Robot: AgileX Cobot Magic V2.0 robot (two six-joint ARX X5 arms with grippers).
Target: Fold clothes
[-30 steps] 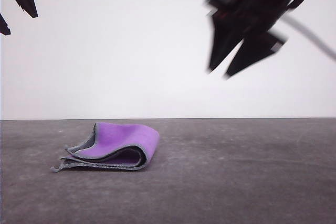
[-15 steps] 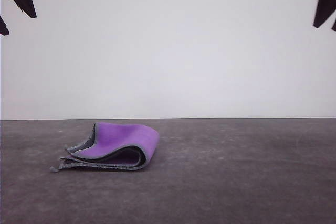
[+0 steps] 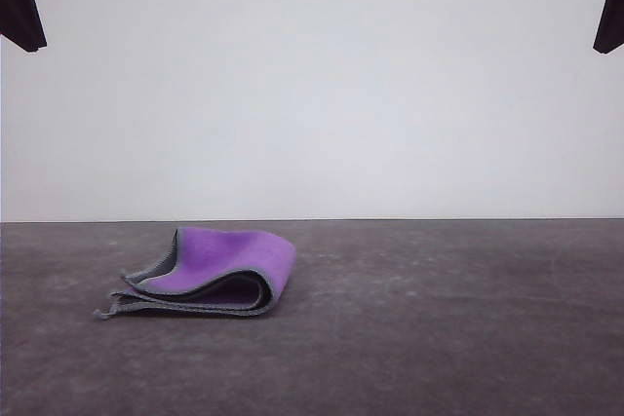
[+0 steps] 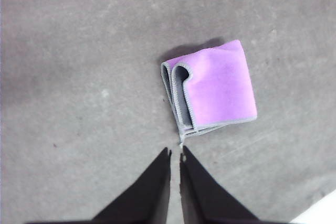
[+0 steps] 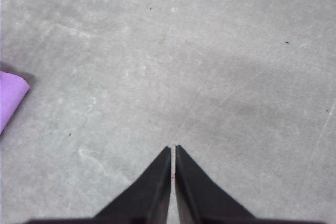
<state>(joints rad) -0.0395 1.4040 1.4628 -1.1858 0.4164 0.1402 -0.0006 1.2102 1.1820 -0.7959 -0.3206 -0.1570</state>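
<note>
On the grey table (image 3: 439, 338), left of centre, the folded cloth (image 3: 210, 275) lies purple face up, long axis across the robot's view, rounded fold rightward, loose stitched edges leftward. The left gripper (image 4: 175, 152) and right gripper (image 5: 172, 147) hang high above it, each with fingers nearly pressed together, holding nothing

Even, soft overhead light, sharp frames, faint shadow beside the cloth (image 4: 215, 87) on the table (image 4: 79, 51).
</note>
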